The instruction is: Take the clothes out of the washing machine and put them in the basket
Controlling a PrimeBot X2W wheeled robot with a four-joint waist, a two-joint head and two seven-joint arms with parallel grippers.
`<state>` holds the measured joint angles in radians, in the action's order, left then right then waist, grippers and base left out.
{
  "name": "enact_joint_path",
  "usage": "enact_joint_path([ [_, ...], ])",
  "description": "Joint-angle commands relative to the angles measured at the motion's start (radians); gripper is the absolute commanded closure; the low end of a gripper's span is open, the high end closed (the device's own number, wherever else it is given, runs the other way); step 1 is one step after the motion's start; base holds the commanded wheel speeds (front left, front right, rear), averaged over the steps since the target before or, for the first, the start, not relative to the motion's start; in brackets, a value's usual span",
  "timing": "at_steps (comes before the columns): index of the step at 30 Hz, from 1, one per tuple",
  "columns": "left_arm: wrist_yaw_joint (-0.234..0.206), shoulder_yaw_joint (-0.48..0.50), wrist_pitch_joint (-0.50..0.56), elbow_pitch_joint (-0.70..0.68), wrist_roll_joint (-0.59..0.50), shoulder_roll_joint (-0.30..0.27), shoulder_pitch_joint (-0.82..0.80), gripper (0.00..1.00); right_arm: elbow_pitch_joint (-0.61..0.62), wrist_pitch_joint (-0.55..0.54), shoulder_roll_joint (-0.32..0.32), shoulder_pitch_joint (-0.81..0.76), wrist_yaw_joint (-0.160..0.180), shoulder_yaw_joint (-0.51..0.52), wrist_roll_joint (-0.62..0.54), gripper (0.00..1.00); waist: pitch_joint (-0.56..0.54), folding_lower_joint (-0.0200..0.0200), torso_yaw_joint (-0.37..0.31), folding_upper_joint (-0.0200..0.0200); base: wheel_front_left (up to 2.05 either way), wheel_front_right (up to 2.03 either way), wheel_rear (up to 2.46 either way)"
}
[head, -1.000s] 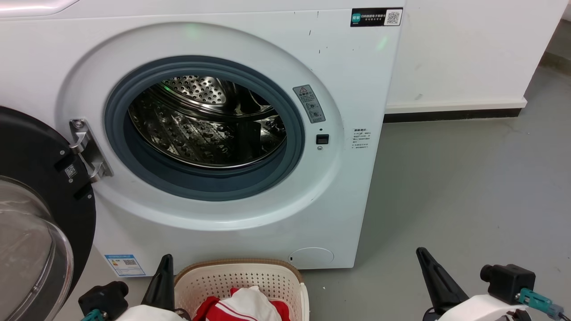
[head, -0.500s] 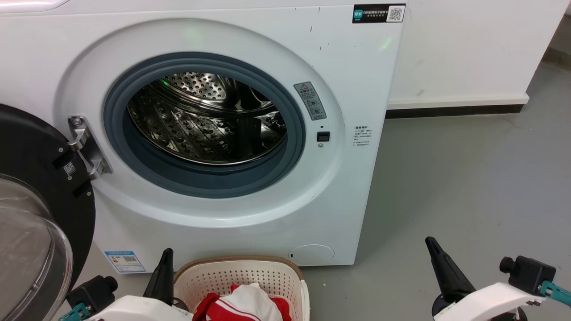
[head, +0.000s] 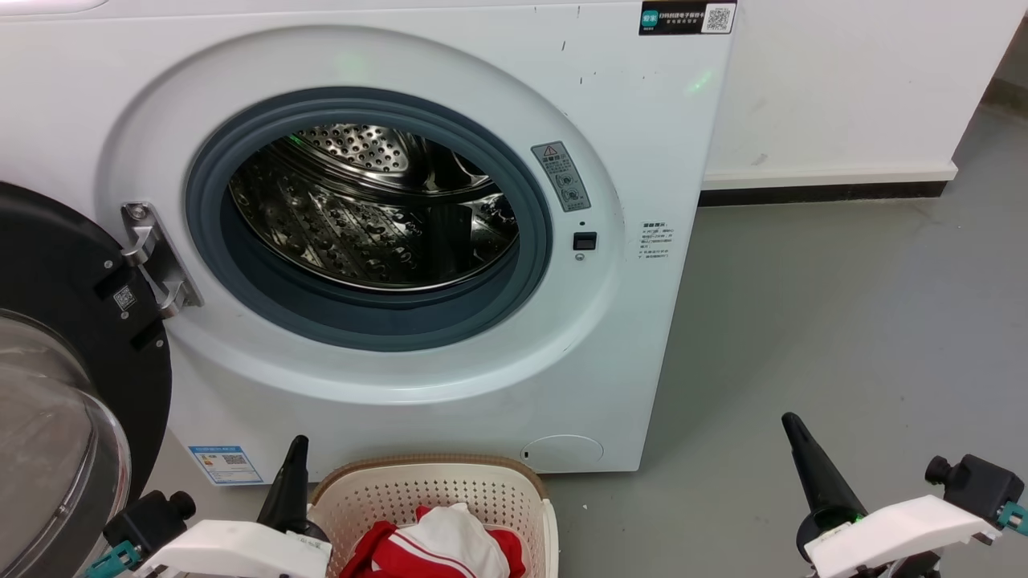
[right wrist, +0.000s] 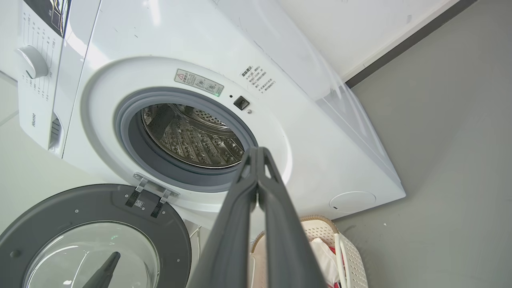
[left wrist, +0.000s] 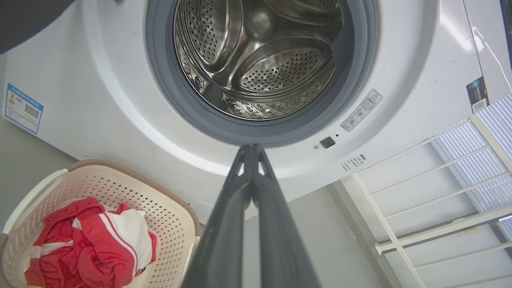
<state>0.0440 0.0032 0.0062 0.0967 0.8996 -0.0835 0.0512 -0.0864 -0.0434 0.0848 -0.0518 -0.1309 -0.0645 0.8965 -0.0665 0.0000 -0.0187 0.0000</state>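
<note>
R end effector higher; clothes partly off-frame

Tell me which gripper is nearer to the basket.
Left. The left gripper sits close beside the left rim of the basket. The right gripper is far off to the basket's right, above the grey floor.
</note>
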Motion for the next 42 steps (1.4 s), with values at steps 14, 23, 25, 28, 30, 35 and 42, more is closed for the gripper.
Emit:
enact_joint_path([
  [14,0.025,0.022,0.019,0.027,0.181,0.001,-0.058,1.00,-0.030,-0.002,0.006,0.064,0.000,0.031,0.189,1.00,0.012,0.0000,0.003,0.0000,0.00,0.00,0.00],
  [23,0.037,0.032,0.032,0.048,0.278,0.004,-0.076,1.00,-0.053,-0.007,0.006,0.081,0.000,0.047,0.290,1.00,0.020,0.0000,0.005,0.0000,0.00,0.00,0.00],
  [25,0.038,0.035,0.034,0.053,0.298,0.004,-0.080,1.00,-0.057,-0.007,0.006,0.086,0.000,0.051,0.310,1.00,0.022,0.0000,0.006,0.0000,0.00,0.00,0.00],
  [28,0.042,0.039,0.038,0.059,0.328,0.005,-0.088,1.00,-0.063,-0.009,0.006,0.090,0.000,0.056,0.341,1.00,0.025,0.0000,0.007,0.0000,0.00,0.00,0.00],
  [30,0.045,0.042,0.041,0.063,0.347,0.006,-0.092,1.00,-0.068,-0.010,0.006,0.092,0.000,0.060,0.361,1.00,0.026,0.0000,0.007,0.0000,0.00,0.00,0.00],
  [35,0.049,0.048,0.046,0.075,0.394,0.007,-0.100,1.00,-0.079,-0.013,0.005,0.104,0.000,0.069,0.409,1.00,0.031,0.0000,0.008,0.0000,0.00,0.00,0.00],
  [42,0.059,0.058,0.058,0.092,0.473,0.010,-0.114,1.00,-0.097,-0.018,0.003,0.118,0.000,0.084,0.491,1.00,0.039,0.0000,0.010,0.0000,0.00,0.00,0.00],
])
